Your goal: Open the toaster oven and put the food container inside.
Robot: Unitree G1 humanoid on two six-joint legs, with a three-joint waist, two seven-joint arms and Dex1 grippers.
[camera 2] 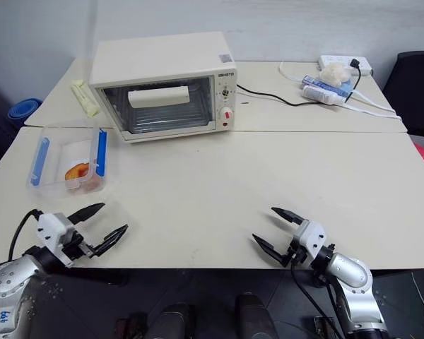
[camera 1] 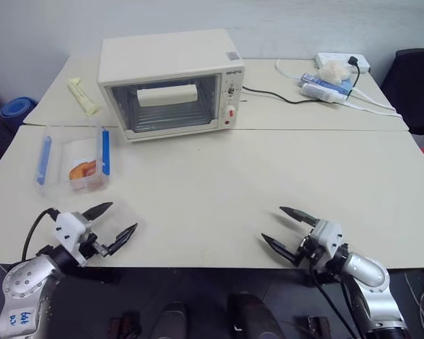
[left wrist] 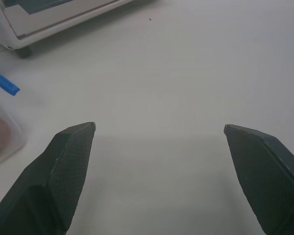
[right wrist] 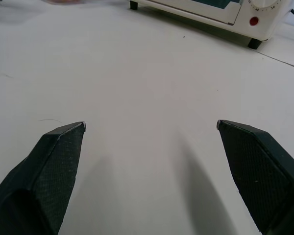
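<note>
The two grippers are closest to the camera, low at the near edge of the bench [camera 1: 219, 191]. The left gripper [camera 1: 112, 224] has its black fingers [left wrist: 68, 161] spread wide with nothing between them. The right gripper [camera 1: 286, 229] is the same: fingers spread wide and empty. Both hang just over the bench top and touch nothing.

The biggest thing is the toaster oven [camera 1: 171, 81]. It sits far back on the bench, well away from both grippers. Its glass door is closed, and the white bar handle [camera 1: 167, 95] runs across the top part of the door. A white knob [camera 1: 229, 113] is on its right panel.

The food container [camera 1: 74, 157] is much smaller. It lies on the bench in front of the oven and off to the left, near the left gripper but not touching it. It has blue clips on its sides and orange food inside.

The door comes first, I think. The right gripper looks like a good one for it, since the left is next to the container. It should reach up to the handle, put one finger over it and one under, close firmly, and pull down and back slowly so the oven does not slide. The container sits close to where the door may swing down, so watch that.
</note>
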